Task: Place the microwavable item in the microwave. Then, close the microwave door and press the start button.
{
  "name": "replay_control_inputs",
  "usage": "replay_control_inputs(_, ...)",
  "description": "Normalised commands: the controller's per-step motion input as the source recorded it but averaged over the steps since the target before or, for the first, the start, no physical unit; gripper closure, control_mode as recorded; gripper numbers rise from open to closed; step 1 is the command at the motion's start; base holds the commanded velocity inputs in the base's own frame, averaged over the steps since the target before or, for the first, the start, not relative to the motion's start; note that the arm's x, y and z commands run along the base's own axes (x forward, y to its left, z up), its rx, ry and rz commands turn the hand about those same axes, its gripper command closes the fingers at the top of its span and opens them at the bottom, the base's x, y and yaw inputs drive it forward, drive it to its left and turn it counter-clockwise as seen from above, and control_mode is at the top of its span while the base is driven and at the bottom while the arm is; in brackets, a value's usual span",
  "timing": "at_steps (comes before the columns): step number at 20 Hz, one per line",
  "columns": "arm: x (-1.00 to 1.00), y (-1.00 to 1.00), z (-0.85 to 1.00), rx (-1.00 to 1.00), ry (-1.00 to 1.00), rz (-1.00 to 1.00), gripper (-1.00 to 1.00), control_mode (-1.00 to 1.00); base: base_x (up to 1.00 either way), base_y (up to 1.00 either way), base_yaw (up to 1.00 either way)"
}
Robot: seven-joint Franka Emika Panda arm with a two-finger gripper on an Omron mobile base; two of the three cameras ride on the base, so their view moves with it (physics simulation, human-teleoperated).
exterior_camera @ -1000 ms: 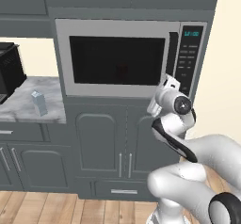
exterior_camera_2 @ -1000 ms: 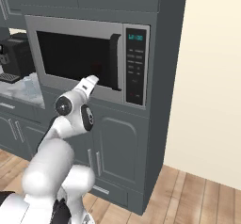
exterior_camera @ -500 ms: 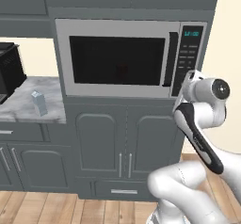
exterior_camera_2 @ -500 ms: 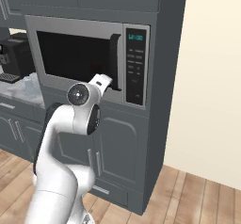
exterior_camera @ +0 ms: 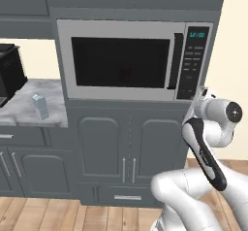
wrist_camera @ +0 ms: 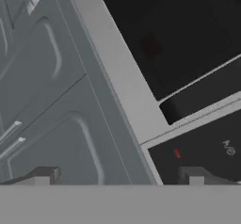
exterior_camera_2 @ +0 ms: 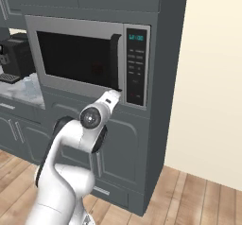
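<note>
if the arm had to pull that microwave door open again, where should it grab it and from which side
Probably the vertical dark bar handle at the microwave door's right edge, beside the control panel. Come straight at the front, open gripper straddling the bar sideways: it is tall, narrow, and stands off the door.

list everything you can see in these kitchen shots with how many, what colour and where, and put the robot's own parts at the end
microwave: one, silver-grey, built into the cabinet wall
microwave door: one, silver frame, black window, shut
door handle: one, dark vertical bar, at the door's right edge
control panel: one, dark with teal display, right of the door
red item: one, dim red, seen behind the door window
carton: one, pale blue-grey, upright on the counter
counter: one, grey marble, left of the microwave
coffee machine: one, black, on the counter
cabinets: several, dark grey, above and below the microwave
floor: wood planks
gripper: one, dark tips, open, facing the microwave's lower right corner
arm: one, white
</note>
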Motion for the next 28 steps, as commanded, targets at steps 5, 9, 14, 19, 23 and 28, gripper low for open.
replay_control_inputs(5,0.07,-0.51,-0.11,0.15,-0.04,0.03,-1.00,-1.00,0.00,0.00,0.00)
replay_control_inputs(9,0.33,-0.06,-0.01,0.12,0.00,0.10,-1.00,-1.00,0.00,0.00,0.00)
replay_control_inputs(14,0.42,-0.01,0.00,0.10,0.00,0.05,-1.00,-1.00,0.00,0.00,0.00)
replay_control_inputs(19,0.23,-0.18,0.03,0.07,0.00,0.00,-1.00,-1.00,0.00,0.00,0.00)
replay_control_inputs(23,0.23,-0.18,0.00,0.05,0.00,0.00,-1.00,-1.00,0.00,0.00,0.00)
replay_control_inputs(28,0.26,-0.18,0.03,0.04,0.00,0.00,-1.00,-1.00,0.00,0.00,0.00)
